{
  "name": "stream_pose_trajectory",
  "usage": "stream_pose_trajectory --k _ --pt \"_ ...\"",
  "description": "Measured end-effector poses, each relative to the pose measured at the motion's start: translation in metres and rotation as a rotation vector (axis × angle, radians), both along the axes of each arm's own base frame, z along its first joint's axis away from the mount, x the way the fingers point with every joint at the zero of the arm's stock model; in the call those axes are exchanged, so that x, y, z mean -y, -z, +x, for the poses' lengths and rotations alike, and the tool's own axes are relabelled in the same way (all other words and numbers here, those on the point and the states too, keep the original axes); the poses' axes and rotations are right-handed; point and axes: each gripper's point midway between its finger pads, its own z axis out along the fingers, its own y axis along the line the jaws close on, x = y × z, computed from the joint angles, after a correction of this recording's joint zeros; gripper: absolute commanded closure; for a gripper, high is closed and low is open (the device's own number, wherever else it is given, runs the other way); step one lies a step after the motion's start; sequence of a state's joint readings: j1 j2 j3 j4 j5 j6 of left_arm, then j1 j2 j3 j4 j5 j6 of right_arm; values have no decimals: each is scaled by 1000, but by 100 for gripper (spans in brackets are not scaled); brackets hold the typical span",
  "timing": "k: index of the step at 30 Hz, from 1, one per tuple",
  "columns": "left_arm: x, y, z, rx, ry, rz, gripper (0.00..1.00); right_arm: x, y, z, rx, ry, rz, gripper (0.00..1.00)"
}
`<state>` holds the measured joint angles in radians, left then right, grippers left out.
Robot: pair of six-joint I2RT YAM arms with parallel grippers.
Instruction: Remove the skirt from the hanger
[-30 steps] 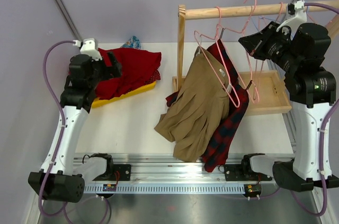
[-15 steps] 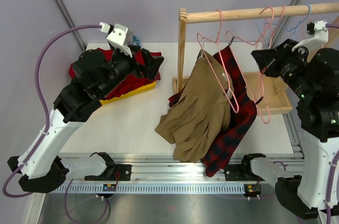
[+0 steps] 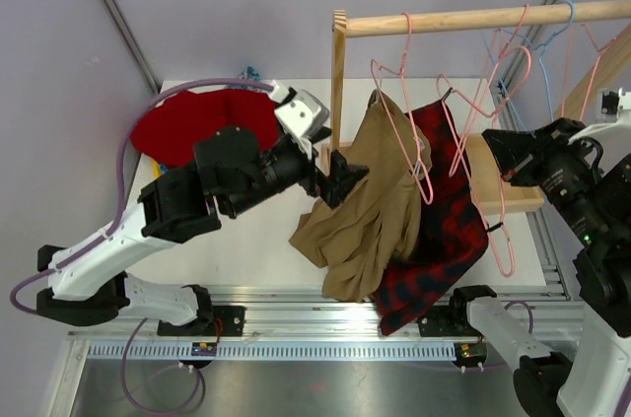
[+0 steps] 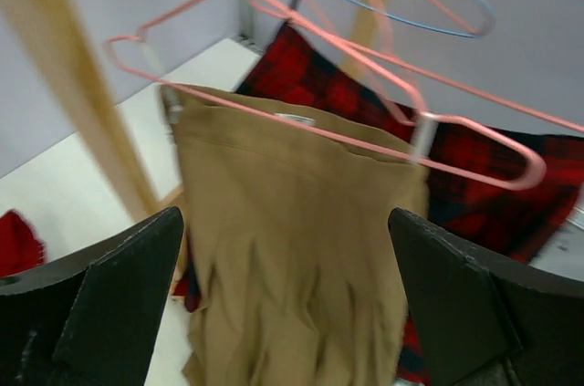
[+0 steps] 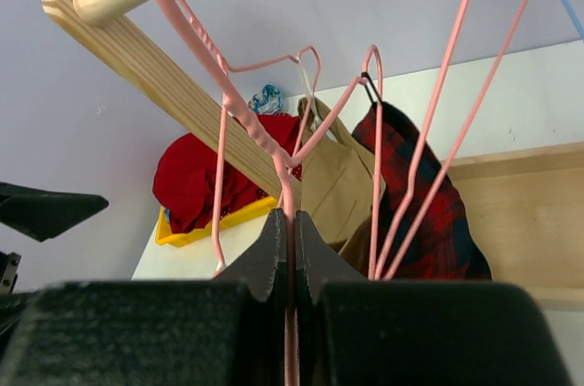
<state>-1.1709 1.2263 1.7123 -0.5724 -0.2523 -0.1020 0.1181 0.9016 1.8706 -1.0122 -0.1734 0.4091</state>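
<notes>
Top external: a tan skirt hangs from the wooden rail [image 3: 463, 18], left of a plaid skirt [image 3: 449, 230]. My left claw [image 3: 347, 180], spread wide, has swung over beside the tan one; my right claw [image 5: 287, 222] pinches a pink hanger [image 5: 251, 133].

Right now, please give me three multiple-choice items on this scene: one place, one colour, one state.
1. Where does the tan skirt hang? A in a bin; B from a pink hanger on the wooden rail; C over the left arm.
2. What colour is the clothes pile at far left? A red; B blue; C white.
3. How is the left pincer? A shut on the skirt; B out of view; C open.
Key: 1 B, its waist hangs from the hanger. 2 A, plainly red. 3 C, its fingers stand apart before the skirt.
</notes>
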Motion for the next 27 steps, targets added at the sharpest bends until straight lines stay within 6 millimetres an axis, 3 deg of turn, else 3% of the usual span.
stream_pose_trajectory --k 7,9,13,19,27 --pt "73 2 -105 19 281 -16 1 3 17 -41 15 -4 38 100" --pt "99 13 -134 26 343 7 1 2 15 -53 33 -14 54 100" --pt "138 45 -174 29 426 59 1 -1 8 -72 63 -38 78 100" --pt "170 79 -184 28 433 76 1 -5 1 -90 73 -73 113 100" --pt "196 78 -184 36 419 2 1 -11 -1 -109 78 -114 172 100"
